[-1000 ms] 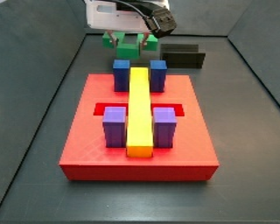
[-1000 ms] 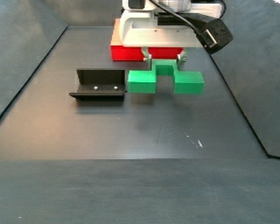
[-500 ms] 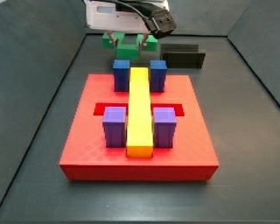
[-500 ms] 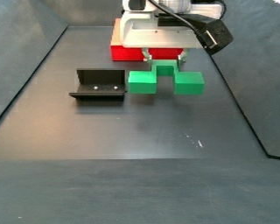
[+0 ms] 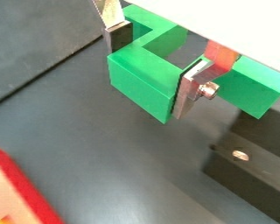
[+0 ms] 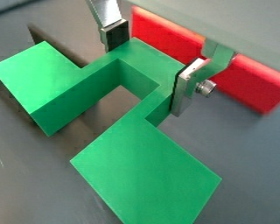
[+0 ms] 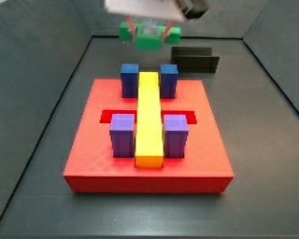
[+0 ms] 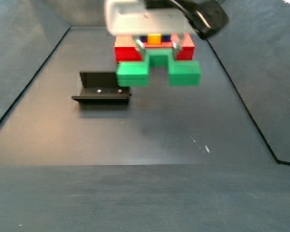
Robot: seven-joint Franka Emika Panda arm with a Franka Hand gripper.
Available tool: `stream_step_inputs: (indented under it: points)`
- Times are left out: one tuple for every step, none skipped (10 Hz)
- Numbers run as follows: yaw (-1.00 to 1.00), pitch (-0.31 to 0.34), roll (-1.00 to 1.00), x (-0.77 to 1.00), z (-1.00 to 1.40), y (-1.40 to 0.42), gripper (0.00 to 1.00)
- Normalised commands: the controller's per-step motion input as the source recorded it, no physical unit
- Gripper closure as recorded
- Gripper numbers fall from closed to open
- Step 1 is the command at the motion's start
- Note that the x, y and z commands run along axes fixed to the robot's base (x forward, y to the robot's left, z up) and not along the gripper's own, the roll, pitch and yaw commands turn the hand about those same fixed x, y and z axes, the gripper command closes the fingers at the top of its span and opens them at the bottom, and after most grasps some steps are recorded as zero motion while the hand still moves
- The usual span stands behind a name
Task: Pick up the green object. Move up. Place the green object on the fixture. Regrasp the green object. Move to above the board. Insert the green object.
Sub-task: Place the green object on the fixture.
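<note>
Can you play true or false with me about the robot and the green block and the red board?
1. The hand is holding the green object. True.
2. The green object is sitting on the fixture. False: in a side view it hangs in the air beside the fixture, apart from it.
3. A long yellow bar lies on the board. True.
4. The pegs on the board are orange. False: they are blue and purple.
5. The green object is already pushed into the board. False: it is up in the hand, behind the board.
</note>
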Motion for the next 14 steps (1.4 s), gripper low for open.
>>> stream_step_inputs:
  points:
    - [-0.1, 0.106, -0.86, 0.85, 0.47, 0.0, 1.0]
    - [-0.09, 0.006, -0.98, 0.78, 0.36, 0.0, 1.0]
    - [-0.08, 0.0, -1.0, 0.77, 0.31, 0.0, 1.0]
    - [-0.04, 0.0, -0.97, 0.78, 0.22, 0.0, 1.0]
    - [-0.02, 0.0, -0.91, 0.83, 0.08, 0.0, 1.0]
    - [-0.01, 0.0, -0.83, 0.87, 0.0, 0.0, 1.0]
    - [-0.01, 0.0, -0.59, 0.97, -0.02, 0.0, 1.0]
    - [0.0, 0.0, -0.52, 1.0, -0.08, 0.0, 1.0]
    - [0.0, 0.0, -0.53, 1.0, -0.07, 0.0, 1.0]
    - [0.0, 0.0, -0.48, 1.0, -0.04, 0.0, 1.0]
    - [0.0, 0.037, -0.16, 1.0, -0.03, 0.0, 1.0]
    - [0.03, 0.146, 0.0, 1.0, -0.09, 0.0, 1.0]
    - [0.08, 0.146, 0.0, 1.0, -0.21, 0.0, 1.0]
    - [0.09, 0.117, 0.0, 1.0, -0.32, 0.0, 1.0]
